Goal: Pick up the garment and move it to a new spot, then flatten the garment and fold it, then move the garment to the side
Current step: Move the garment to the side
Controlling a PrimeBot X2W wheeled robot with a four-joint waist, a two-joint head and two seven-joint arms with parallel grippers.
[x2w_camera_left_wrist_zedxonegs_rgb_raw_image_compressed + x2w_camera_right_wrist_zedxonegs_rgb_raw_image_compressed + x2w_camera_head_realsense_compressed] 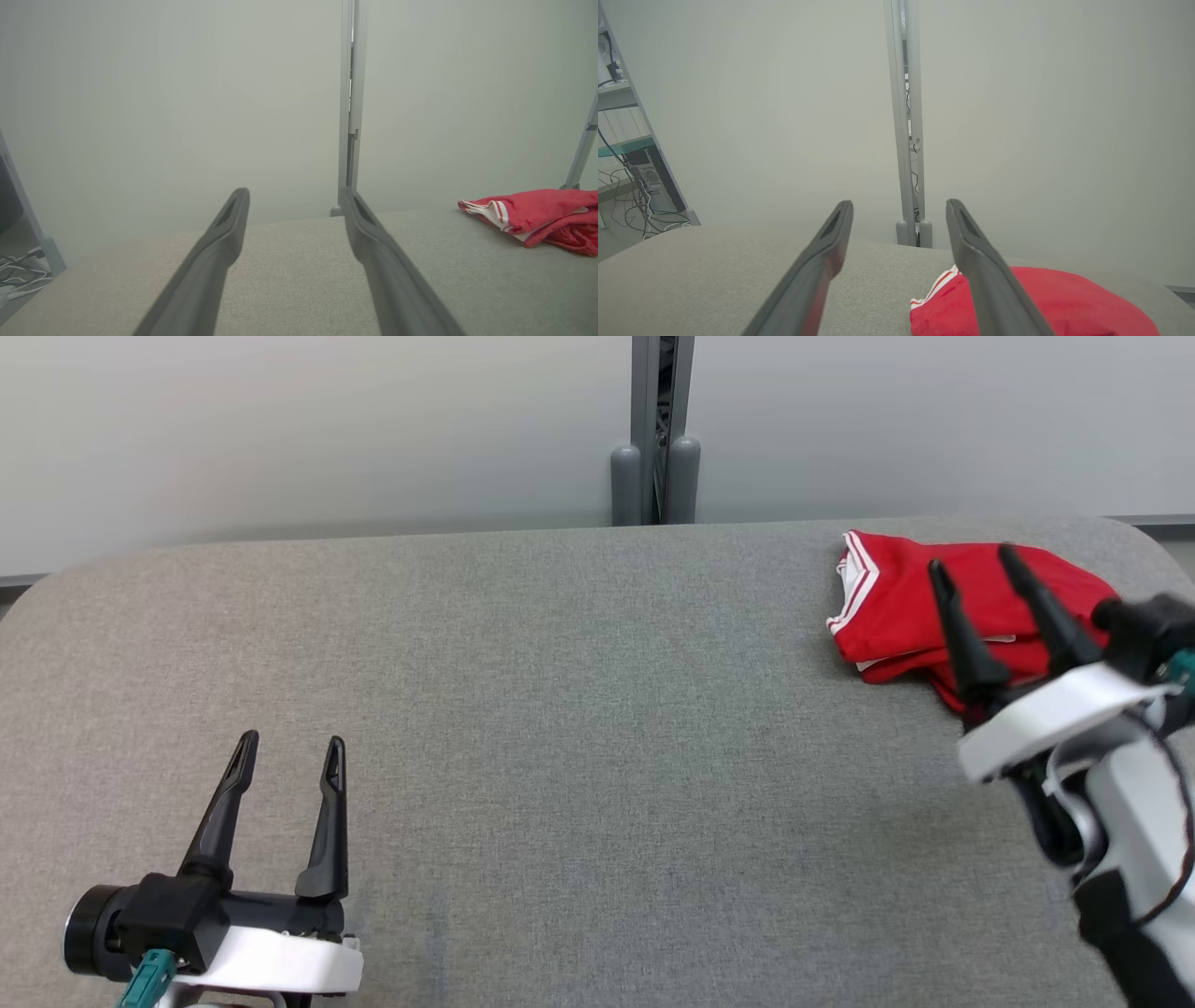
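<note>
- In front of me lies a wide table covered in grey woven fabric (523,728), and its far corners are rounded.
- Behind it stands a smooth, pale grey-white wall (280,429) made of two panels.
- Between the panels rises a narrow grey metal post (661,411), with two short rounded grey caps (626,485) at its foot, by the table's far edge.
- In the right wrist view, left of the table, I see a dark computer box (649,177) on a rack and loose black cables (626,205).
- In the left wrist view, white cables (18,275) lie low at the left, and a slanted grey metal strut (583,149) stands at the right edge.
- The light is soft and even.
</note>
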